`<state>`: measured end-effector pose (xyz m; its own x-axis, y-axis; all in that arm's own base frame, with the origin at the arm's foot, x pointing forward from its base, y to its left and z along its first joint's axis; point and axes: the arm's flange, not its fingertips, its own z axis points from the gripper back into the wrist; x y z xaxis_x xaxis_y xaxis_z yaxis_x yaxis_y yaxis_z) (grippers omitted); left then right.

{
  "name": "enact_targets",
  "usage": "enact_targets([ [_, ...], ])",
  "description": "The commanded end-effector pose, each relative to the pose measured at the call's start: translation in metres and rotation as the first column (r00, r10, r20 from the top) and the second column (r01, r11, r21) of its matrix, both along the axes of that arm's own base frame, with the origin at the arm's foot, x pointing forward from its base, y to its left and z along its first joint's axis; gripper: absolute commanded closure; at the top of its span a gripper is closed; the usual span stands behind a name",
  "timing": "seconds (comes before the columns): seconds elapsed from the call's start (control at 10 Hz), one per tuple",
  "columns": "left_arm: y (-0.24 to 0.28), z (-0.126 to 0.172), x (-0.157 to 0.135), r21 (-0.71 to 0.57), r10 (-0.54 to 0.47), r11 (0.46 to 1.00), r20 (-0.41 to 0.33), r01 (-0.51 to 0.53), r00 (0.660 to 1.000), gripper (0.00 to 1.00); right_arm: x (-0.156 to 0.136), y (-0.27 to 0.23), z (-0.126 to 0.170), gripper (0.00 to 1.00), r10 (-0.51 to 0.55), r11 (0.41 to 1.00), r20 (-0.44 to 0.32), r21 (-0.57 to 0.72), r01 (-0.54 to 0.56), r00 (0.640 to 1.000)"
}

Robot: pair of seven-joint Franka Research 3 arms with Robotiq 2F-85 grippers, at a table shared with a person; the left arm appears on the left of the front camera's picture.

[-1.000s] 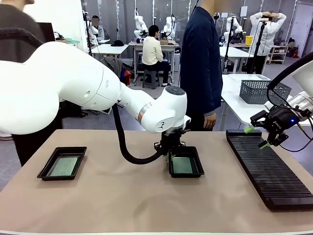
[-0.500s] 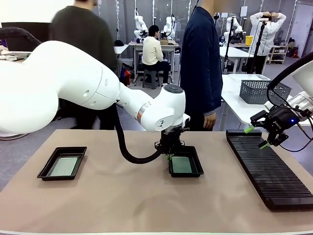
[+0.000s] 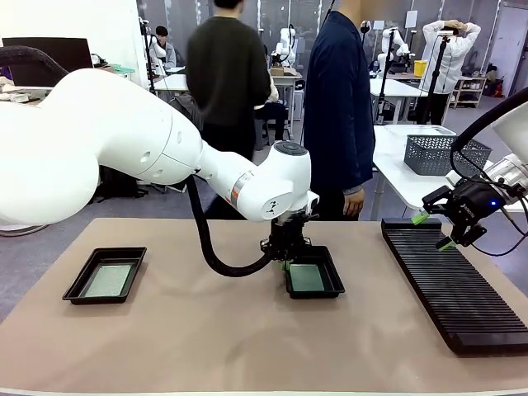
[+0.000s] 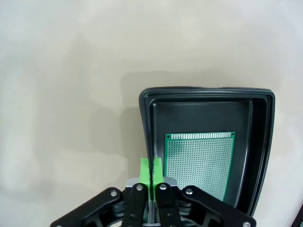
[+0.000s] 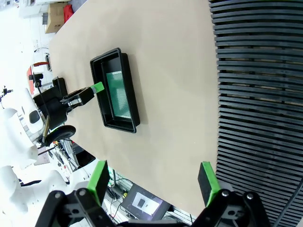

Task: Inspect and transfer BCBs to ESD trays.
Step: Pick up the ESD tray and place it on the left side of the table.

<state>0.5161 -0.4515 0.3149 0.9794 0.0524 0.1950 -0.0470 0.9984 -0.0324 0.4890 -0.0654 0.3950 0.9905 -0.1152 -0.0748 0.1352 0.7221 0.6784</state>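
Two black ESD trays lie on the tan table. The middle tray point(image 3: 314, 293) holds a green BCB point(image 3: 307, 278), and the left tray point(image 3: 81, 290) holds a paler BCB point(image 3: 109, 280). My left gripper point(image 3: 286, 261) reaches down at the middle tray's near-left rim. In the left wrist view its green pads point(image 4: 146, 171) are pressed together on that tray's point(image 4: 208, 92) side wall, beside the BCB point(image 4: 201, 161). My right gripper point(image 3: 433, 231) hangs open and empty over the rack; its own view point(image 5: 152, 165) looks across to the middle tray point(image 5: 107, 55) and its BCB point(image 5: 117, 94).
A long black ribbed rack point(image 3: 454, 289) lies along the table's right side point(image 5: 260, 71). A grey mesh basket point(image 3: 445, 154) stands on a white table behind it. A person in dark blue point(image 3: 338, 107) stands at the far edge.
My left gripper's jaws closed the last bit at the tray's rim. Both arms stayed put. In the background a person in dark clothes walked from left to right.
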Motion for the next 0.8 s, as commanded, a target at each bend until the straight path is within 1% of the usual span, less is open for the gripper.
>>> enact_targets([
  [0.0, 0.014, -0.004, 0.001, -0.049, -0.026, 0.998, -0.008, 0.026, 1.000, 0.97, -0.003, 0.003, 0.000, 0.00, -0.029, 1.000, -0.003, -0.012, 0.029, 1.000],
  [0.2, 0.039, 0.001, -0.005, -0.141, -0.049, 0.989, 0.011, 0.050, 0.999, 0.97, -0.003, 0.003, 0.000, 0.00, -0.029, 1.000, -0.003, -0.012, 0.029, 1.000],
  [0.5, 0.079, 0.008, -0.011, -0.209, -0.049, 0.977, 0.013, 0.050, 0.999, 0.97, -0.003, 0.003, 0.000, 0.00, -0.029, 1.000, -0.003, -0.012, 0.029, 1.000],
  [0.7, 0.110, 0.019, -0.017, -0.270, -0.056, 0.961, 0.021, 0.060, 0.998, 0.97, -0.003, 0.003, 0.000, 0.00, -0.029, 1.000, -0.003, -0.012, 0.029, 1.000],
])
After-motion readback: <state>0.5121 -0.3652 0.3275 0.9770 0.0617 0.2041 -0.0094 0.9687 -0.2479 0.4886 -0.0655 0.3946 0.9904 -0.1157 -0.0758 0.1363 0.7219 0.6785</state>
